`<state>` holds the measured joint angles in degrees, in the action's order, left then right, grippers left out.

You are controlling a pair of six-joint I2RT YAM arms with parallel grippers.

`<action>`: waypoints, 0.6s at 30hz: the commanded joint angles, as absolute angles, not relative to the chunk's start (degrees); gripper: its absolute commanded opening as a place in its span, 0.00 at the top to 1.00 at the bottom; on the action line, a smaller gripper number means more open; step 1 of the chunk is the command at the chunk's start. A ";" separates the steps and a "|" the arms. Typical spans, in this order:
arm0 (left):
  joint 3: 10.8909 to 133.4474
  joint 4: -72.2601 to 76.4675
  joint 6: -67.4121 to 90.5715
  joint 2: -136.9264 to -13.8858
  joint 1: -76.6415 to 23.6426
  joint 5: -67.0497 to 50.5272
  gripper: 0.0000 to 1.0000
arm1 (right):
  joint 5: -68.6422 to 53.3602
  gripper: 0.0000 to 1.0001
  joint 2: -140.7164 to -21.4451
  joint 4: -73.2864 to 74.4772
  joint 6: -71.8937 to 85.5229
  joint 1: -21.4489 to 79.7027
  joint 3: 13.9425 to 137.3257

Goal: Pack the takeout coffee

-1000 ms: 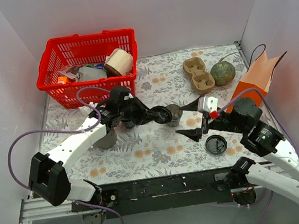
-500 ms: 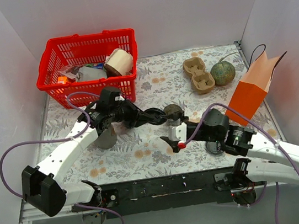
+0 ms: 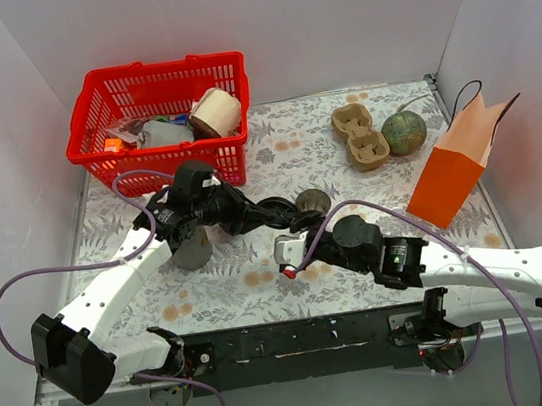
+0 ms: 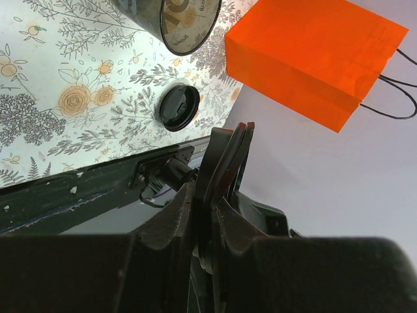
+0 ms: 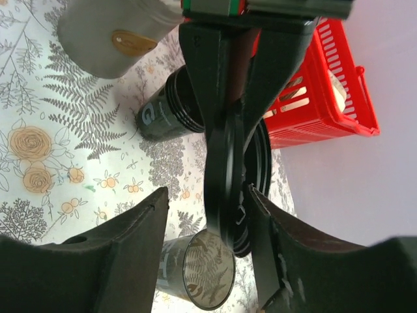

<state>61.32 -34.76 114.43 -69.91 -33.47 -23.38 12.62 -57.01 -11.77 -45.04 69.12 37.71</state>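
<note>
- Grey-brown, small and round, the takeout coffee cup [image 3: 311, 200] stands on the floral tablecloth [image 3: 275, 162] in the top external view, just past the tips of the left gripper [image 3: 297, 222].
- Right gripper [image 3: 290, 251] lies close on the near side of the left fingers. This view does not show how far either pair of fingers is spread.
- Tall grey cup [image 3: 194, 250] sits well behind the left fingers, beside that arm. A red plastic basket [image 3: 158, 118] and an orange paper bag [image 3: 452, 162] stand well apart from both grippers.
- Left wrist view: the left fingers [image 4: 225, 169] are closed on the edge of a flat round black disc.
- The takeout coffee cup [image 4: 182, 23] lies ahead of the tips and up to their left, clear of them, with its mouth towards the camera.
- A flat round black lid [image 4: 179, 107] lies on the cloth between the cup and the fingertips. The orange paper bag [image 4: 313, 59] fills the view to the right of the tips.
- Right wrist view: the right fingers [image 5: 130, 254] are spread wide and grip nothing. The closed left gripper [image 5: 225, 169] stands in the gap between them.
- The takeout coffee cup [image 5: 199, 267] shows low in that gap, just beside the left fingertips.
</note>
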 commanded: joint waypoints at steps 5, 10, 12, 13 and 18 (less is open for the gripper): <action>61.00 -34.98 125.95 -69.79 -33.22 -24.87 0.93 | 19.24 0.58 -60.91 -18.36 -43.95 69.52 39.29; 60.91 -34.98 125.07 -69.61 -33.14 -24.17 0.90 | 18.81 0.70 -60.56 -20.56 -41.84 69.70 38.76; 61.08 -34.98 124.37 -70.13 -33.05 -24.61 0.84 | 18.46 0.74 -60.12 -21.45 -40.43 69.52 38.67; 61.17 -35.15 123.76 -70.31 -33.13 -24.96 0.79 | 18.20 0.75 -60.03 -21.53 -39.99 69.61 38.67; 61.87 -32.96 121.21 -70.66 -32.87 -25.58 0.17 | 16.96 0.82 -59.24 -20.49 -35.17 69.61 39.11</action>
